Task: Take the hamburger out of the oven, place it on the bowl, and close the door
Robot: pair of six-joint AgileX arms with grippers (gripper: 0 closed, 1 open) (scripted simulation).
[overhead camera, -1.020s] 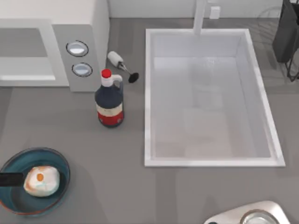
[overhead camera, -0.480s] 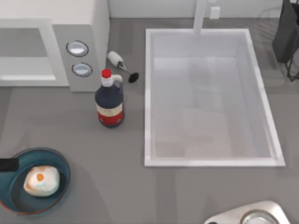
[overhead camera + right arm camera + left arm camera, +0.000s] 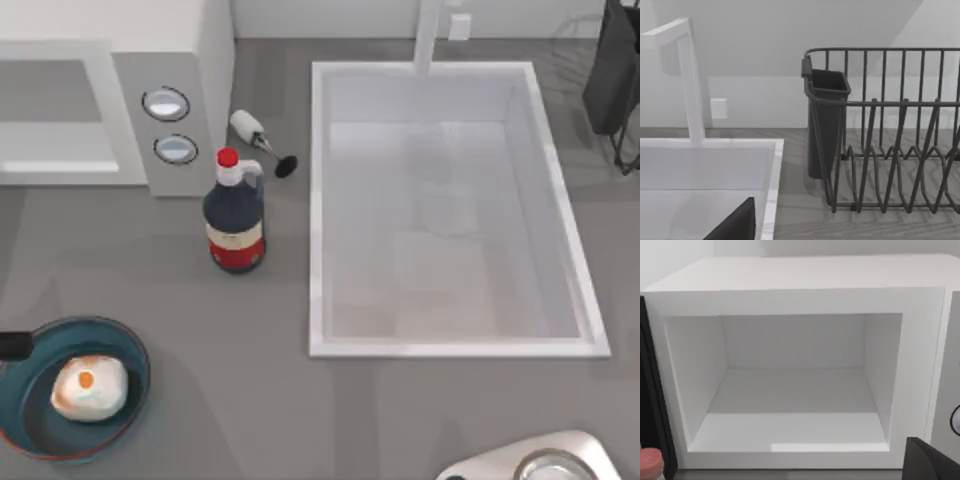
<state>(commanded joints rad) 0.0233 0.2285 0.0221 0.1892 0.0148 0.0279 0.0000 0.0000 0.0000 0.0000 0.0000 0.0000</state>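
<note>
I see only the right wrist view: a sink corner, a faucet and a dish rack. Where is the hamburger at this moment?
Observer: The hamburger lies inside the bowl, at the top view's lower left.
Operator: Then is the oven door shut already?
Observer: No. In the left wrist view the oven has its front opening uncovered, so the door is not shut across it.
Operator: Where is the left gripper?
Observer: The left gripper is at the top view's left edge, beside the bowl's upper left rim.
</note>
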